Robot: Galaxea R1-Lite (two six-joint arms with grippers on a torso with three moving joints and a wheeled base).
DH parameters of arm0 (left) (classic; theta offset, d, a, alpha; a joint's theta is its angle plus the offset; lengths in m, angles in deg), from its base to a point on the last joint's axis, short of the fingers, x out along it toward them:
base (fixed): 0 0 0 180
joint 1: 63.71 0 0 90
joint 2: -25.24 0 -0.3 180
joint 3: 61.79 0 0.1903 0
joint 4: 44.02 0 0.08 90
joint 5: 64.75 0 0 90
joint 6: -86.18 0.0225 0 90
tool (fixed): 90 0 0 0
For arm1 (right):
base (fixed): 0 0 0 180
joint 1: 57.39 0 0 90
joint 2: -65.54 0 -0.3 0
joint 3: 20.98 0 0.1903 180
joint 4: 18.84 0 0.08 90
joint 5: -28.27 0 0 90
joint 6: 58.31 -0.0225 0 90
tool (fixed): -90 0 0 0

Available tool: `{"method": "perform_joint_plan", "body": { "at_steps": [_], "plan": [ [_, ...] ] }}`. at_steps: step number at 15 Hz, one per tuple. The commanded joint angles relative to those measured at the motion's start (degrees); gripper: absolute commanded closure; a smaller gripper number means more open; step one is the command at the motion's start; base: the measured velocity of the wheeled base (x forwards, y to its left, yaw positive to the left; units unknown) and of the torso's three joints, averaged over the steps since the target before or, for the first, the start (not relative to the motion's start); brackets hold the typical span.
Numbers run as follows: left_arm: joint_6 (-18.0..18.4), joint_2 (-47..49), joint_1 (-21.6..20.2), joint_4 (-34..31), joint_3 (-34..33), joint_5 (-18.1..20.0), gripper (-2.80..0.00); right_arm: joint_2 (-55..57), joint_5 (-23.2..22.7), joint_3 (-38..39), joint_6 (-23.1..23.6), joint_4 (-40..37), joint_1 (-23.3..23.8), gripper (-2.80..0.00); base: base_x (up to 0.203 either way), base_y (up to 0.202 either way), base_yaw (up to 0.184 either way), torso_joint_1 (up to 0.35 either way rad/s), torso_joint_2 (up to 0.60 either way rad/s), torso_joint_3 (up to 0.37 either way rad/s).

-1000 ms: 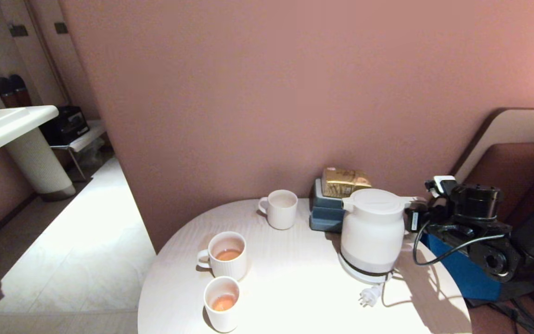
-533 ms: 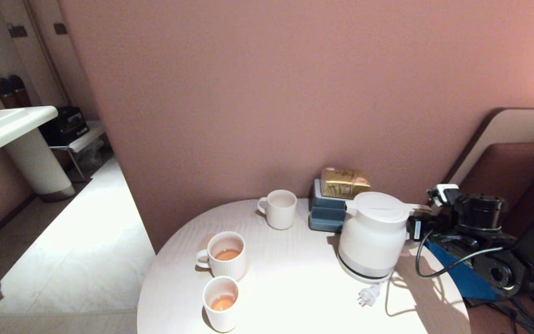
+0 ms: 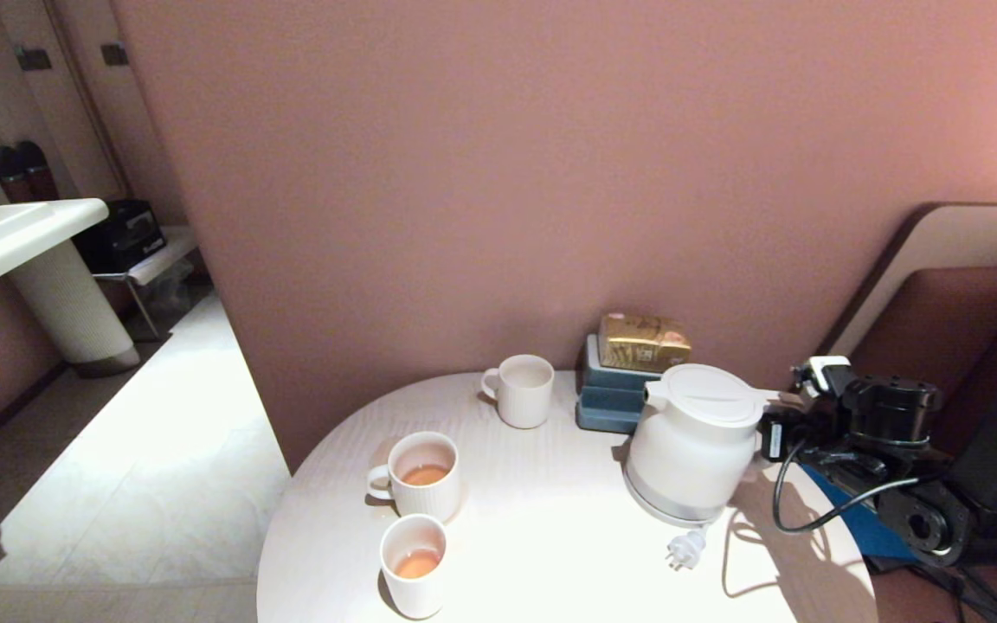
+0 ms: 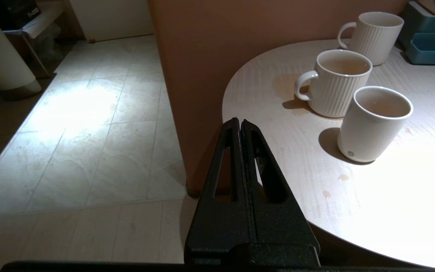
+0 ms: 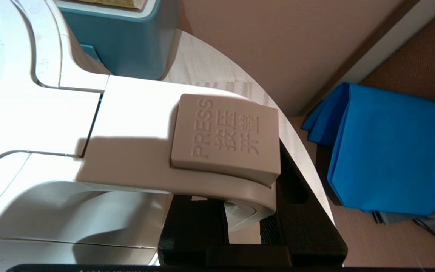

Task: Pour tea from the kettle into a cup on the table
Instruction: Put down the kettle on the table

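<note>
kettle (image 3: pixel 691 446) | handle clamped between right gripper (image 5: pixel 242 211) fingers | on table (image 3: pixel 550 554)

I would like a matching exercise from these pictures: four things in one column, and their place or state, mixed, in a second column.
1. kettle
2. cup
3. left gripper
4. gold packet

a. on the blue box
b. handle held by the right gripper
c. shut, empty, beside the table
d. nearest table edge, holds tea

Pairs: 1-b, 2-d, 3-c, 4-a
</note>
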Motion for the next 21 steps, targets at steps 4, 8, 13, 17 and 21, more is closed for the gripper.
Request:
{"method": "perform_joint_plan", "body": {
  "at_steps": [4, 8, 13, 17, 21],
  "plan": [
    [0.0, 0.0, 0.0, 0.0, 0.0, 0.0, 0.0, 0.3, 0.2, 0.1, 0.9, 0.2, 0.0, 0.0, 0.0, 0.0, 0.0, 0.0, 0.0, 0.0],
    [0.0, 0.0, 0.0, 0.0, 0.0, 0.0, 0.0, 0.5, 0.3, 0.0, 1.5, 0.2, -0.1, -2.8, 0.0, 0.0, 0.0, 0.0, 0.0, 0.0],
    [0.0, 0.0, 0.0, 0.0, 0.0, 0.0, 0.0, 0.3, 0.4, 0.7, 1.4, 0.2, 0.2, -2.8, 0.0, 0.0, 0.0, 0.0, 0.0, 0.0],
    [0.0, 0.0, 0.0, 0.0, 0.0, 0.0, 0.0, -1.9, 0.4, 4.4, 1.5, 0.2, 0.5, -2.8, 0.0, 0.0, 0.0, 0.0, 0.0, 0.0],
    [0.0, 0.0, 0.0, 0.0, 0.0, 0.0, 0.0, -5.8, 0.4, 10.1, 1.3, 0.4, 0.5, -2.8, 0.0, 0.0, 0.0, 0.0, 0.0, 0.0]
  ]
}}
